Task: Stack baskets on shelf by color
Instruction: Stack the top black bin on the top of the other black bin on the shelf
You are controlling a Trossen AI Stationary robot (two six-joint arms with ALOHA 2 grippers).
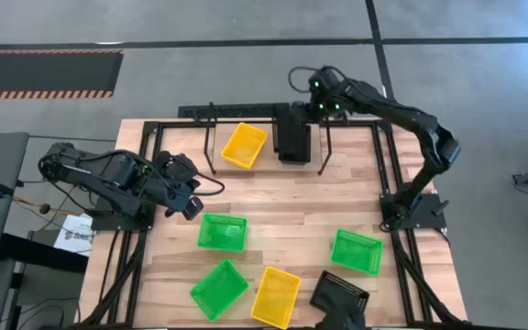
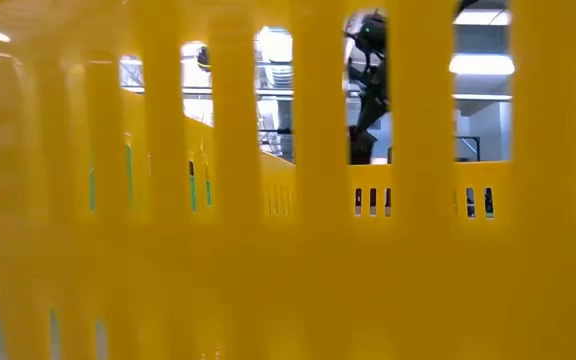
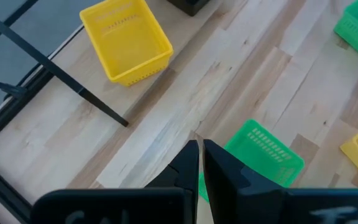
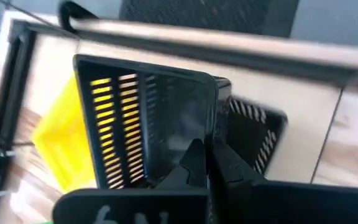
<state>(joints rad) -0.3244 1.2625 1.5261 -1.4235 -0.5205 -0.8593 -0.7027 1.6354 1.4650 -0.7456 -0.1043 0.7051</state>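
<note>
My right gripper is at the table's far side, over the wire shelf, shut on a black basket. A second black basket sits just behind it. A yellow basket lies on the shelf's left part. Loose on the table are three green baskets, a yellow one and a black one. My left gripper hangs shut and empty over the table's left, above a green basket. My right gripper pinches the black basket's side wall between its two fingers, close to a corner, one finger inside the basket and one outside. The fingers slant down from the table's right. The basket is tilted; I cannot tell whether it touches the black basket behind it.
The black tube frame runs round the table's edges. In the low view a yellow basket stands right in front of the camera, and the right arm shows only through its slots. Bare wood lies at the table's middle.
</note>
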